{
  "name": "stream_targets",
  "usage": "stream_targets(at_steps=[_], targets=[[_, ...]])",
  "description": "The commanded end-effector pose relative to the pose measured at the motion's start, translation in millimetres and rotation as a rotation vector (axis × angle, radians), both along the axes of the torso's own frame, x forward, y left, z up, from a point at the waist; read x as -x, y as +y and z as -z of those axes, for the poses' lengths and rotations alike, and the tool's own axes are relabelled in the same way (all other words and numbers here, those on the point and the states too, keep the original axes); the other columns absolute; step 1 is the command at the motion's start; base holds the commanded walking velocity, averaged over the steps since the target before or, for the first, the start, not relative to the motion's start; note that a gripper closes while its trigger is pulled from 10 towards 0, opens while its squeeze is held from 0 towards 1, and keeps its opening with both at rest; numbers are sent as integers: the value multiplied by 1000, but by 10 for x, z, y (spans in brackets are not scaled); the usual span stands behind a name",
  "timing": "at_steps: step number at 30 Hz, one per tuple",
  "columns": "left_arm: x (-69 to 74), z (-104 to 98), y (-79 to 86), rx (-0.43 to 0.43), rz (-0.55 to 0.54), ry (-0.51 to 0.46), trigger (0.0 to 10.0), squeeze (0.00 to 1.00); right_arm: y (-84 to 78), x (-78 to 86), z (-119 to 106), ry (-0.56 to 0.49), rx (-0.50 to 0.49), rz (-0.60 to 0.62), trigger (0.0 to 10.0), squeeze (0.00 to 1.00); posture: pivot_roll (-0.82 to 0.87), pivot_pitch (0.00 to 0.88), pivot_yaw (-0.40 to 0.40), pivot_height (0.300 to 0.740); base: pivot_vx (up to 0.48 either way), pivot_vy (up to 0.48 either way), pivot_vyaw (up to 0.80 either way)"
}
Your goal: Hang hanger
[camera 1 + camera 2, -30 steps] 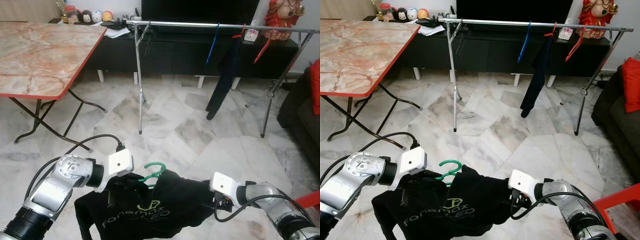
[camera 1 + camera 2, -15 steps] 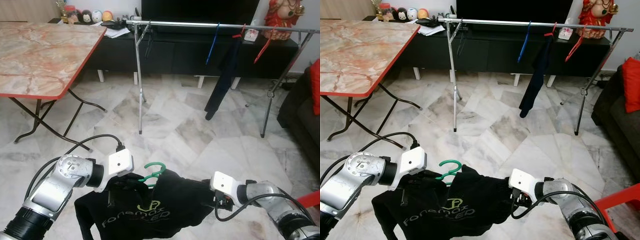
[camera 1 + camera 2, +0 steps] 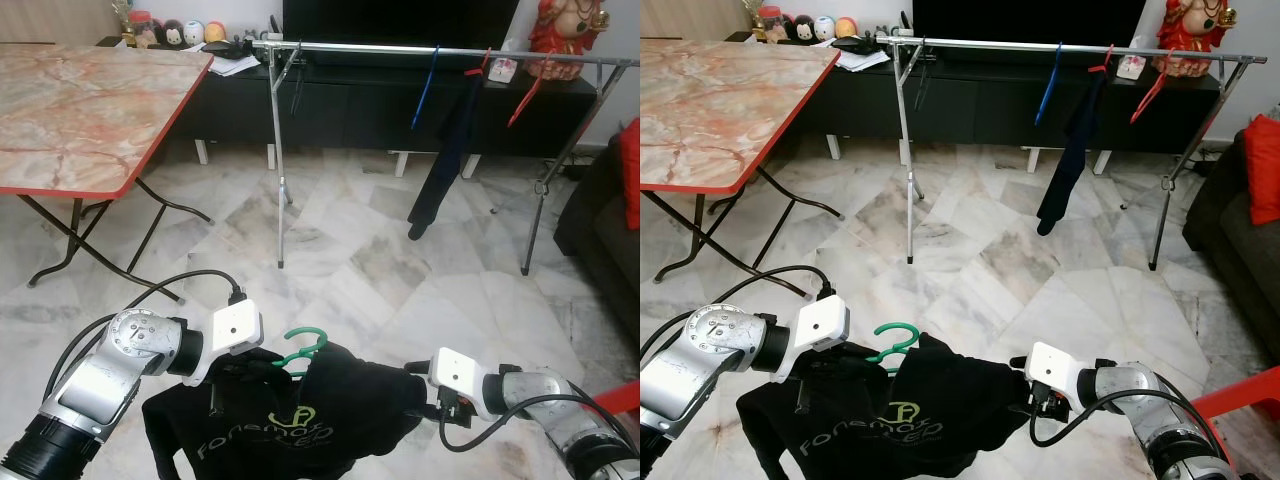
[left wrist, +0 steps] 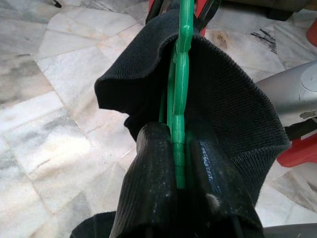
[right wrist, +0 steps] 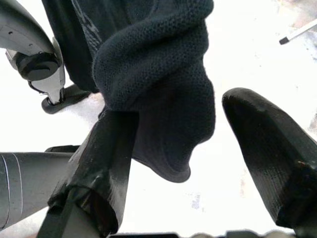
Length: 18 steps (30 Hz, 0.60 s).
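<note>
We saw left gripper (image 4: 181,163) clenched on green hanger (image 3: 300,348) carrying black logo shirt (image 3: 300,425); right gripper (image 5: 198,148) released beside sleeve.

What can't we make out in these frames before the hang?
- Green hanger: the head views show just its hook; the black shirt covers its arms.
- Shirt's lower hem: cut off by the bottom edge of both head views.
- Right gripper: open, with shirt fabric between its fingers; where one finger ends is hard to make out against the shirt in the head views.
- Clothes rack: its right end runs past the frame edge in the left head view.
</note>
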<state>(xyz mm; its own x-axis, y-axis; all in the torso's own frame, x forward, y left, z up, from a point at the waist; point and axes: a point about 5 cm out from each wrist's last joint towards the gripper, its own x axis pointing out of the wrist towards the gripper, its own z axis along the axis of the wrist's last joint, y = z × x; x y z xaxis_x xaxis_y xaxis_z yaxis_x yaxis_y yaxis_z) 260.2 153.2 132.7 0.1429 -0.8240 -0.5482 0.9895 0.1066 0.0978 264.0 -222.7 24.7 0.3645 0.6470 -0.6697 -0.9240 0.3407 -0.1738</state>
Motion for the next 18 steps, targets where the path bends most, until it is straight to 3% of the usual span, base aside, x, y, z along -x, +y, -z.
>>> stream_targets(at_steps=[1,12,13,15,16,17,18], targets=[[13,-76,-17,21,24,-18,10000,0,-76,48,22,11,39,-12,10000,0,-51,29,-72,740,0,0,0],[37,-107,-34,29,54,-7,10000,0,-54,80,101,4,91,-28,10000,0,-43,26,-73,740,0,0,0],[39,-108,-33,29,56,-7,10000,0,-51,75,104,-1,87,-17,8392,0,-42,26,-73,740,0,0,0],[41,-110,-33,30,58,-6,10000,0,-47,69,104,-5,81,-9,8392,0,-43,26,-73,740,0,0,0],[42,-112,-35,31,59,-5,10000,0,-45,68,104,-4,77,-6,627,0,-43,25,-73,740,0,0,0],[43,-112,-37,33,60,-4,10000,0,-44,69,106,-3,75,-5,0,0,-42,25,-73,740,0,0,0],[44,-112,-39,34,61,-3,10000,0,-43,70,108,-2,74,-5,0,0,-42,25,-73,740,0,0,0]])
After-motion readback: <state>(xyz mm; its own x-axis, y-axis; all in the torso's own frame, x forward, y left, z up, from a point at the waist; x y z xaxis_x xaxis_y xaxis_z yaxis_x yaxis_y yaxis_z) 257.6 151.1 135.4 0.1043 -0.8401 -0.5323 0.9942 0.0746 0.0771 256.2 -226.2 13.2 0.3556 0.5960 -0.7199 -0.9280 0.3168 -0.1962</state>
